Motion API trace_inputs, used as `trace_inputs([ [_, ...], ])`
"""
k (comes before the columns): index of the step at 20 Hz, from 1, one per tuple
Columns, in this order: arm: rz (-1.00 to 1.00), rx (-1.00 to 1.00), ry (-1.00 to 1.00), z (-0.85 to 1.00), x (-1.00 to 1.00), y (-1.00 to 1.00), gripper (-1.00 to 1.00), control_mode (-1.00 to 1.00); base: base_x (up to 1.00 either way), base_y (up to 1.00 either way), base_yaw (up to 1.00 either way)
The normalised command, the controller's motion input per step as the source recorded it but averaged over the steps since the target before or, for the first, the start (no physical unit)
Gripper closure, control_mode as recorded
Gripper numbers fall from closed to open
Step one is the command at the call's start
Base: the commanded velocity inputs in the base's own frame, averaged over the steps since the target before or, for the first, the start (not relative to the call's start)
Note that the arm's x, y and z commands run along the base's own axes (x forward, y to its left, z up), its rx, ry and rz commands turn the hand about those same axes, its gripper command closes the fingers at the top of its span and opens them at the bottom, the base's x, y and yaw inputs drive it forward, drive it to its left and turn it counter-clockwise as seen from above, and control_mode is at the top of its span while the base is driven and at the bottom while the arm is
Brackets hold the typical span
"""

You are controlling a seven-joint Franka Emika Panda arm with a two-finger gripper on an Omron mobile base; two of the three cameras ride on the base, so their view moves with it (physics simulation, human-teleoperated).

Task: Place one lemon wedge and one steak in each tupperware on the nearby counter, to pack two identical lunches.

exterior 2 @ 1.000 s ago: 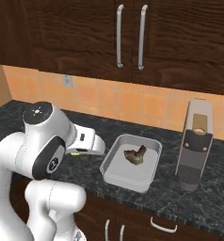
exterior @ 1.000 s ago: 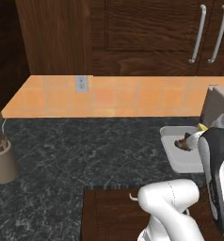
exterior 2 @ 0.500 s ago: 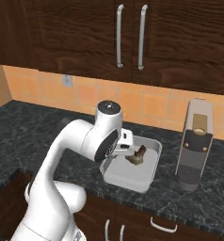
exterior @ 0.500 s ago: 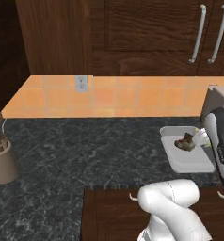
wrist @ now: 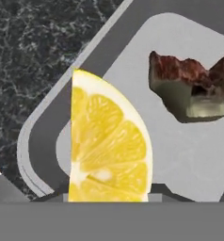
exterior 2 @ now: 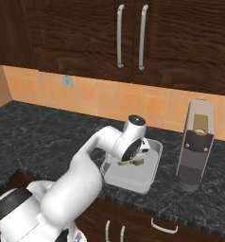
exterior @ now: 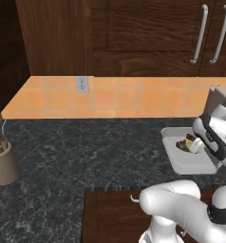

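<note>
- Fingers [exterior 2: 133, 162] clamped on the lemon wedge [wrist: 109, 146], holding it over the grey tray [wrist: 189, 155] at the right end of the surface [exterior: 86, 152].
- Steak [wrist: 189, 89] already lies in that tray, toward its far side; wedge hangs over the near corner, just inside the rim.
- Risk: release this close to the rim and the wedge may land on the edge and roll out onto the surface.
- Risk: descending further could clip the rim and shove the tray toward the coffee machine [exterior 2: 195, 142] on its right.
- Risk: wedge may stick to one finger on opening and come back up with the hand.
- Second tray isn't visible here, so the other lunch's status can't be judged.
</note>
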Motion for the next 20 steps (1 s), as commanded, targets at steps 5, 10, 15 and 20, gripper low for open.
trace_inputs([
  [5,0.25,0.0,0.14,-0.75,0.81,-0.17,1.0,-1.0,0.0,0.0,0.0],
  [10,0.23,0.0,0.07,-0.54,0.67,-0.28,1.0,-1.0,0.0,0.0,0.0],
  [15,0.17,0.0,0.02,-0.25,0.26,-0.2,-1.0,-1.0,0.0,0.0,0.0],
  [20,0.02,-0.05,-0.16,0.63,-0.76,0.33,-1.0,-1.0,0.0,0.0,0.0],
])
